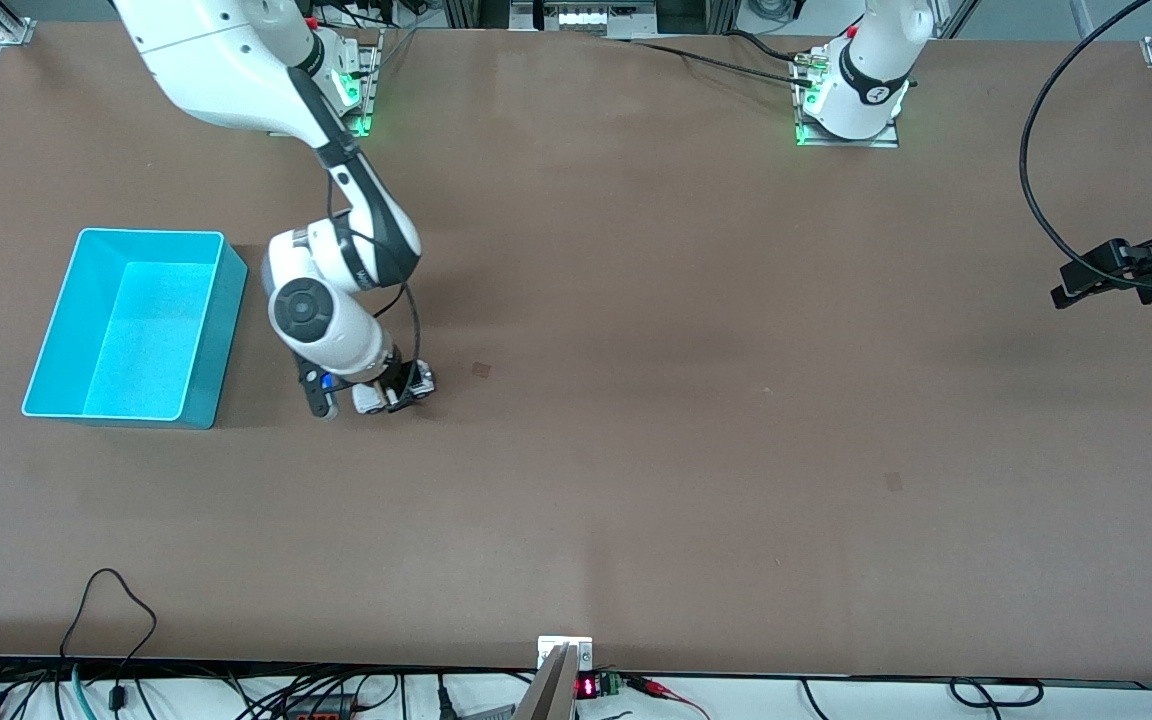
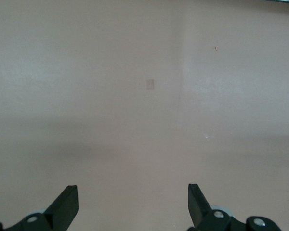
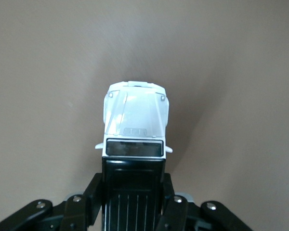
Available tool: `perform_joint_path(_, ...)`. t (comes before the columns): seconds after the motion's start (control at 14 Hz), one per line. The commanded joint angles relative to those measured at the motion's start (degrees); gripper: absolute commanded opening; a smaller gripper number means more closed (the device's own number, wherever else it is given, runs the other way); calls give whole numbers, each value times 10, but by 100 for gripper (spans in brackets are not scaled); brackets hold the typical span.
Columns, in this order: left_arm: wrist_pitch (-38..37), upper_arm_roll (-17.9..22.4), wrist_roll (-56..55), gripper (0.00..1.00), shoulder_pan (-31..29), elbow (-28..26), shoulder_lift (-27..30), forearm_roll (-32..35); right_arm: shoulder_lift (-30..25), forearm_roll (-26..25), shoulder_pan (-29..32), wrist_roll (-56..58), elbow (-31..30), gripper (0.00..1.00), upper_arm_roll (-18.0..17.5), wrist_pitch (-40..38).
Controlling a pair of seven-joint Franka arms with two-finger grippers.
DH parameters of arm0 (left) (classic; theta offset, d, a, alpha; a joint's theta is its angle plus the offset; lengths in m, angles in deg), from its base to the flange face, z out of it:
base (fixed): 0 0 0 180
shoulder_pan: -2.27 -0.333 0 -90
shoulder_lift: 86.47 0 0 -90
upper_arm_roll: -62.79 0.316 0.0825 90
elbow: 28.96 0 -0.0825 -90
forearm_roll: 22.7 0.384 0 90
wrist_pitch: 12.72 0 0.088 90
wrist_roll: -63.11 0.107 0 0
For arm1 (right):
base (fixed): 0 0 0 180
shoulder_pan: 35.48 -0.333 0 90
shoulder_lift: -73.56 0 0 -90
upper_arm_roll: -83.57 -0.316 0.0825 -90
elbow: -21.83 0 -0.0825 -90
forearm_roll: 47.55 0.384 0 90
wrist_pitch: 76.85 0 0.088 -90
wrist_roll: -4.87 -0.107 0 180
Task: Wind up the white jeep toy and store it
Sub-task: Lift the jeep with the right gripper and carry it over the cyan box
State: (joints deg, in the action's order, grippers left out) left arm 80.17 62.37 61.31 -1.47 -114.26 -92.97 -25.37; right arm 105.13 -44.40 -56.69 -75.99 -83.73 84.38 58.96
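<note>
The right arm reaches down from its base to the table point(image 1: 636, 500), and the right gripper point(image 1: 398, 388) sits low at the surface just beside the turquoise bin point(image 1: 198, 330), a little nearer the front camera than the bin's middle. Its two fingers point(image 3: 94, 195) are clamped against the sides of the white jeep toy point(image 3: 135, 125), pinching the black roof and rear section while the white bonnet and dark windscreen stick out ahead of the fingertips. In the front view the toy point(image 1: 418, 380) shows only as a small pale and dark shape poking out from under the gripper; whether its wheels rest on the table or are just clear of it cannot be told. The bin stands toward the right arm's end of the table, open side up, apart from the toy. The left arm waits; the left gripper point(image 1: 1101, 275) hangs in the air over the left arm's end of the table, and the left wrist view shows its black fingertips point(image 2: 67, 204) spread wide apart with only bare brown tabletop between them and nothing held.
</note>
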Motion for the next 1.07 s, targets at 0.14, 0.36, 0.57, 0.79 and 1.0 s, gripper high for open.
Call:
perform_joint_path(0.14, 4, -3, 3, 100, -1, -8, 8, -2, -91, 8, 62, 191, -5, 0, -5, -104)
perform_joint_path(0.36, 4, -1, 3, 100, -3, -14, 8, -3, -168, 7, 108, 334, -21, 0, -5, -169)
perform_joint_path(0.57, 3, -2, 3, 100, -2, -14, 9, -2, -230, 5, 157, 474, -53, 0, -6, -218)
perform_joint_path(0.79, -3, -2, 2, 100, -2, -14, 10, -2, -274, 1, 226, 625, -82, 0, -7, -253)
perform_joint_path(1.0, -4, -4, 1, 100, 0, -14, 10, -2, -288, -5, 275, 740, -103, 0, -7, -253)
